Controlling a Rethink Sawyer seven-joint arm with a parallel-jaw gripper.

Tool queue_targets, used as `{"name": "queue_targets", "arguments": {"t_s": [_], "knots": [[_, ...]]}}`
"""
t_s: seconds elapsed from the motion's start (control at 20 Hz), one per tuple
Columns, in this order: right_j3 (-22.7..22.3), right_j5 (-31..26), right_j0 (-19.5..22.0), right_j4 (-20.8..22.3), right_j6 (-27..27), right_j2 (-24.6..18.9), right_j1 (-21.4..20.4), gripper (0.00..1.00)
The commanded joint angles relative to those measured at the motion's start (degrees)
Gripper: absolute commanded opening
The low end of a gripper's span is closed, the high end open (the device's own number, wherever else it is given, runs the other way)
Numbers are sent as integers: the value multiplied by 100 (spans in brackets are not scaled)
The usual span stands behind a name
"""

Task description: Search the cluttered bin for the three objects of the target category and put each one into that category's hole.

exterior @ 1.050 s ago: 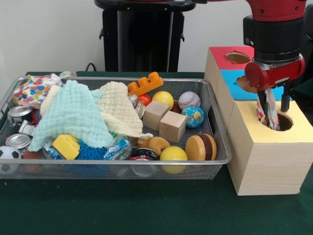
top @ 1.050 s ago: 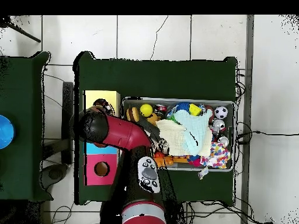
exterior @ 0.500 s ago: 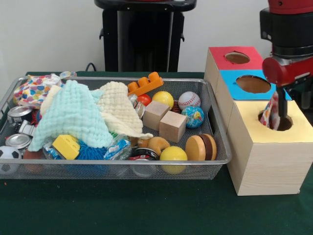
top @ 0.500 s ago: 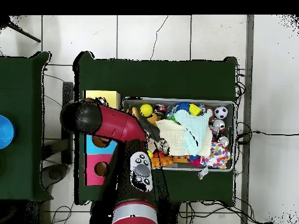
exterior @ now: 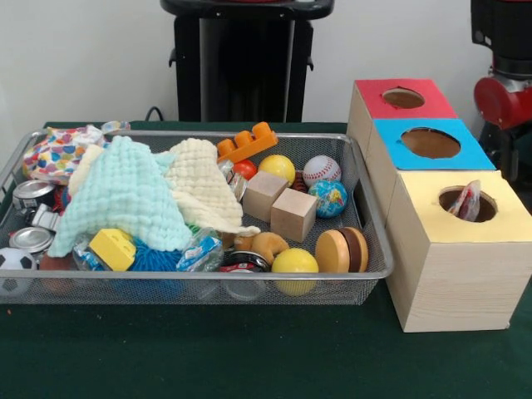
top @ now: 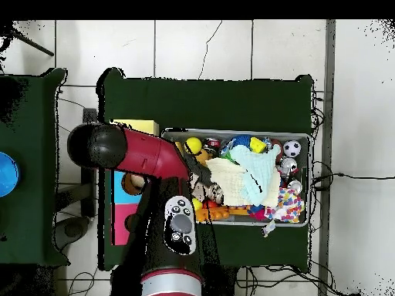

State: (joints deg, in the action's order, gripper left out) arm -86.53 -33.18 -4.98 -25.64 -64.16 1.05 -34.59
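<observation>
Beside wire bin (exterior: 366, 274) of waffle-weave cloths (exterior: 125, 195), smooth balls (exterior: 321, 170), wooden cubes (exterior: 293, 214): patterned plastic wrapper crumpled in yellow-topped box's (exterior: 449, 274) round hole; hand (exterior: 503, 100) at edge, grip unreadable.

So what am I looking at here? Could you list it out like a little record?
bin: wire basket full of toys, cloths, balls and cans
boxes: three wooden, with red, blue and yellow tops, a round hole in each
yellow hole: patterned plastic wrapper sticking out of it
robot arm: at the right edge, off the wrapper
table: dark green cover
</observation>
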Motion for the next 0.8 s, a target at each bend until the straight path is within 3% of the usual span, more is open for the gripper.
{"name": "queue_targets", "arguments": {"t_s": [0.05,0.2,0.6,0.8], "knots": [[-655,-867,527,496,-345,-180,-349,100],[-1062,-725,616,769,-130,-148,-499,100],[-1599,-210,521,1246,-722,135,-759,100],[-1426,-371,306,1601,-898,337,-497,100]]}}
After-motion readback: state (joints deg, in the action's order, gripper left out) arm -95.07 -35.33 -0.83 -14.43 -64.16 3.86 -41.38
